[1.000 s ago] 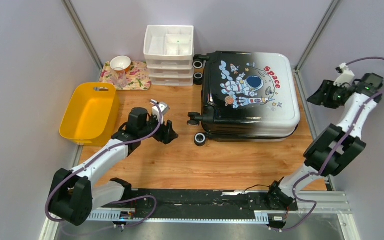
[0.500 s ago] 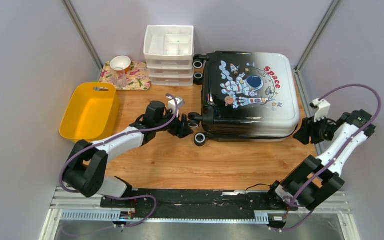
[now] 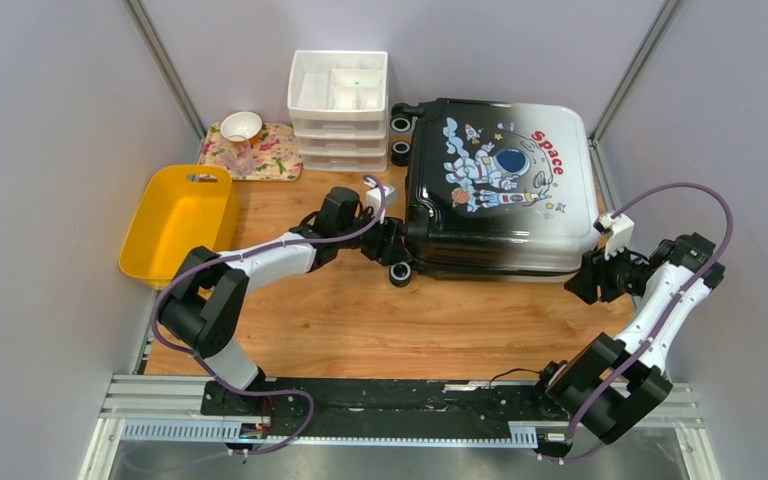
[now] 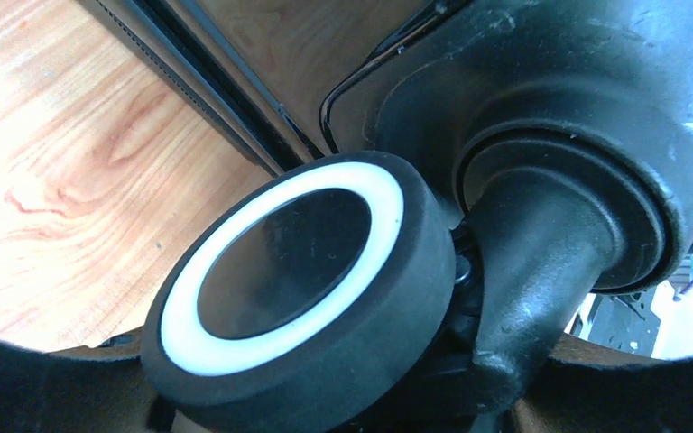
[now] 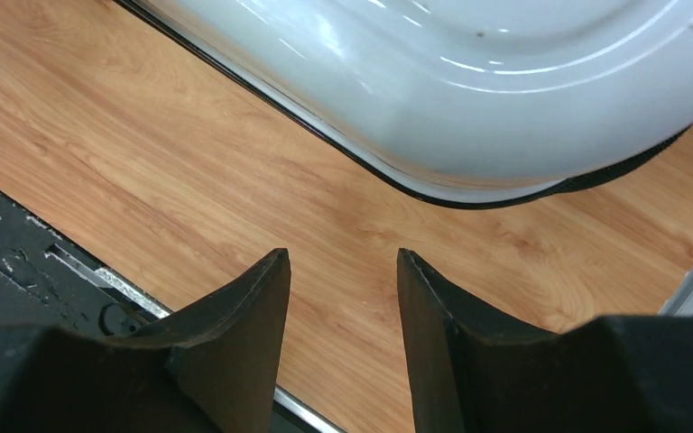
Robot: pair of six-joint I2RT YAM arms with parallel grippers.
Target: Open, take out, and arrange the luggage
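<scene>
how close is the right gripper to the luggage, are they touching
Apart. In the right wrist view the right gripper, jaws open, sits short of the luggage, with bare table showing between them.

Pretty sure I'm driving a robotics lab cell here, not anybody's home. Plain lilac-grey wall panels [image 3: 50, 150] box it in on three sides, with bare metal posts [image 3: 165, 70] in the corners. The wood-look tabletop [image 3: 410, 320] has a left arm [image 3: 260, 262] and a right arm [image 3: 660, 300] bolted to an aluminium rail [image 3: 410, 432] at the near edge, with purple cables [image 3: 680, 195] looping loose. A yellow plastic bin [image 3: 175, 225], a white drawer organizer [image 3: 338, 100] and a floral tray [image 3: 275, 150] sit around like props.
</scene>
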